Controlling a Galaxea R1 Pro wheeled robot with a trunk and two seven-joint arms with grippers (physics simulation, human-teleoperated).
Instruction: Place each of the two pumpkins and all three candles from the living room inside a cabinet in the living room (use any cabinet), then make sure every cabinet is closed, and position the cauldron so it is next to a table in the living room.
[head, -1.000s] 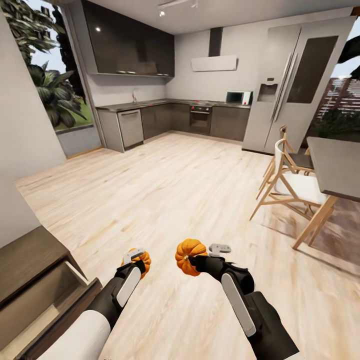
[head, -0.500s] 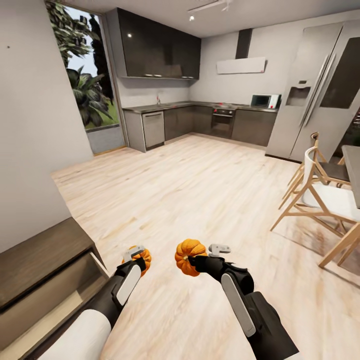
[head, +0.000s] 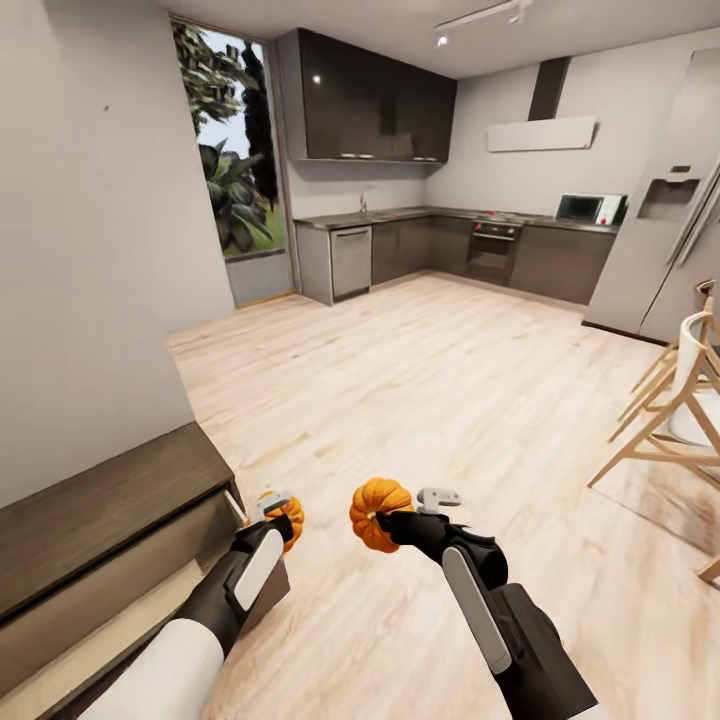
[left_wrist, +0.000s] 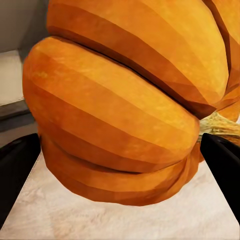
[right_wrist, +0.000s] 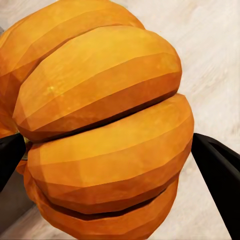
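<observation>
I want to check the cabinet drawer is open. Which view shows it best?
The head view: the dark cabinet with its open pale drawer. The wrist views show pumpkins close up, not the drawer clearly.

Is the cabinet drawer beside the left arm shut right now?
No, the head view shows the cabinet with its drawer pulled out, pale interior exposed, next to the left end effector holding a pumpkin.

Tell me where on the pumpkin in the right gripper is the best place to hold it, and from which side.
Across its widest ribbed belly, as the right gripper does now: the fingers sit on opposite flanks of the pumpkin. Come from the side, fingers straddling the bulge, since the rounded shape tapers away above and below.
</observation>
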